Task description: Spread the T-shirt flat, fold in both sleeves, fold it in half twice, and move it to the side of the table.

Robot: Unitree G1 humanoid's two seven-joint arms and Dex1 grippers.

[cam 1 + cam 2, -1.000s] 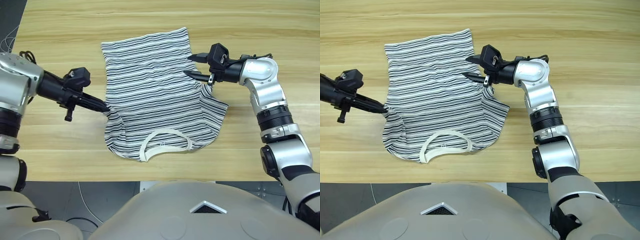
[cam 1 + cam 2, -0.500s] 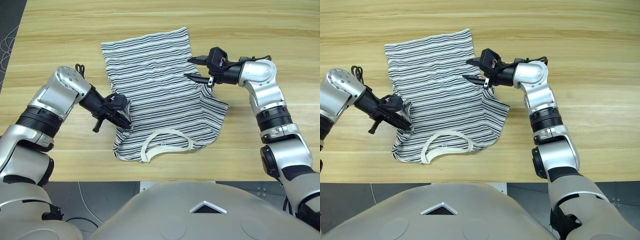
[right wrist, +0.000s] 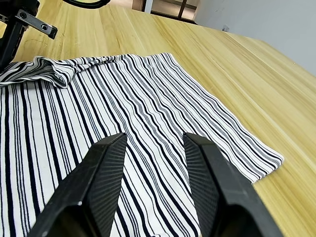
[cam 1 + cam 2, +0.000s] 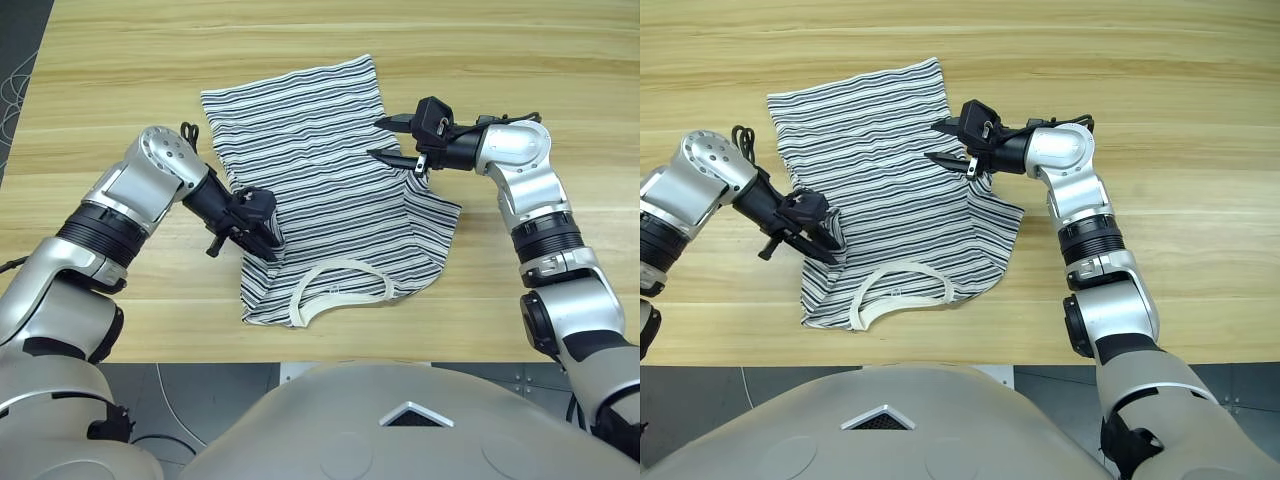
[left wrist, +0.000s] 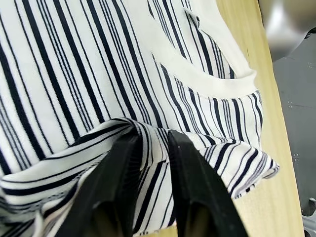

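We see left tool point(image 4: 268, 236) pinching a fold of the T-shirt point(image 4: 305, 165) | right tool point(image 4: 384, 138) spread, over its right side | worktop point(image 4: 110, 80) wooden

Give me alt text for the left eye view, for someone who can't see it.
A striped T-shirt lies on a wooden table, collar toward the robot. The left gripper pinches the left-side sleeve, folded in over the body, while the right gripper, jaws open, hovers at its right edge.

Black-and-white striped T-shirt point(image 4: 320, 180), white collar point(image 4: 340, 290)
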